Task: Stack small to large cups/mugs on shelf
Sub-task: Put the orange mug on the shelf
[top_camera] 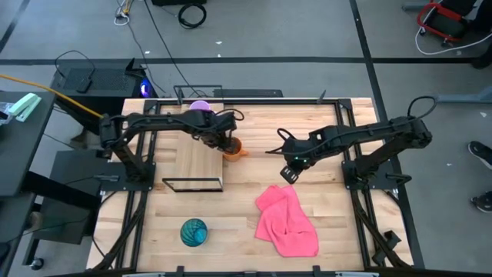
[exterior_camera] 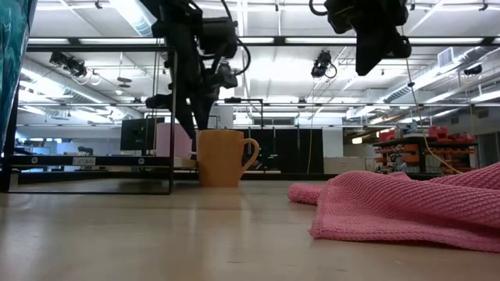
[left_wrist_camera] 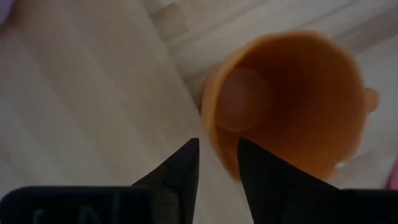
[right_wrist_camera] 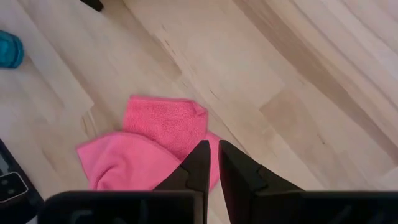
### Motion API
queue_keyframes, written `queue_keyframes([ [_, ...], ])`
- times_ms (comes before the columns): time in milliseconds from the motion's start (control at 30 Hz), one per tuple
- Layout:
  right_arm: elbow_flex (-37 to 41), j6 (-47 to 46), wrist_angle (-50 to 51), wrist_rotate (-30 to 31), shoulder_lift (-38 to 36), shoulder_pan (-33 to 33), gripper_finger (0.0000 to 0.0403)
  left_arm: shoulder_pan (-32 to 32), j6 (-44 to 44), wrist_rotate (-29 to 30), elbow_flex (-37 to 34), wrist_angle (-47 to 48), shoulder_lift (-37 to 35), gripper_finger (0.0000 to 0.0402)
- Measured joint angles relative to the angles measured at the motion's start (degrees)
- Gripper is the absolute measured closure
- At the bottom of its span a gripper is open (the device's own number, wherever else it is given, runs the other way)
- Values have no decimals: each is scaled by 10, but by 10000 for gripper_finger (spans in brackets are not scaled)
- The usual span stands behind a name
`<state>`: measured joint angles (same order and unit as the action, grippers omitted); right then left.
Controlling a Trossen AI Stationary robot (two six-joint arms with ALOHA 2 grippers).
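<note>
Trouble could come from the left gripper (top_camera: 225,144) in the high view; it hangs over the orange mug (top_camera: 234,148) at centre frame, just beside the shelf (top_camera: 199,151) edge, and a careless lift could clip the rim and tip it; the pale purple mug (top_camera: 200,107) sits at the shelf's upper end, the teal patterned cup (top_camera: 193,231) lies lower left on the tabletop, well apart; the right gripper (top_camera: 290,165) waits above the pink cloth (top_camera: 287,221).

Low view: orange mug (exterior_camera: 223,158) stands upright on the table, handle to the right, the shelf's black frame (exterior_camera: 171,117) near its left; any sideways nudge pushes it into that frame, I'd judge.

Left wrist view: fingers (left_wrist_camera: 185,167) parted with a gap, the near rim between them, the orange mug (left_wrist_camera: 289,102) mouth open right beyond the tips; one finger looks close to the rim, so a drift could snag it.

Right wrist view: jaws nearly together and empty, poised over the pink cloth (right_wrist_camera: 149,149); teal cup (right_wrist_camera: 10,48) at far upper left; little risk here unless it drops into the cloth.
</note>
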<state>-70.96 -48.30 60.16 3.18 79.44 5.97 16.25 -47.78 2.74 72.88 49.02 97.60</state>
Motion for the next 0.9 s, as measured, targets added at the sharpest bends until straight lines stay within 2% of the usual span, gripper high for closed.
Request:
queue_keyframes([
  [200,0,1,-6,0,0,0,361,0,-7,-1,0,-9,9,276],
  [333,0,2,-7,4,0,0,361,0,-7,-1,0,-11,9,285],
  [767,0,2,-7,14,0,0,364,0,-4,-1,0,-16,9,378],
  [900,0,3,-7,27,0,0,364,0,-4,0,0,-23,9,390],
])
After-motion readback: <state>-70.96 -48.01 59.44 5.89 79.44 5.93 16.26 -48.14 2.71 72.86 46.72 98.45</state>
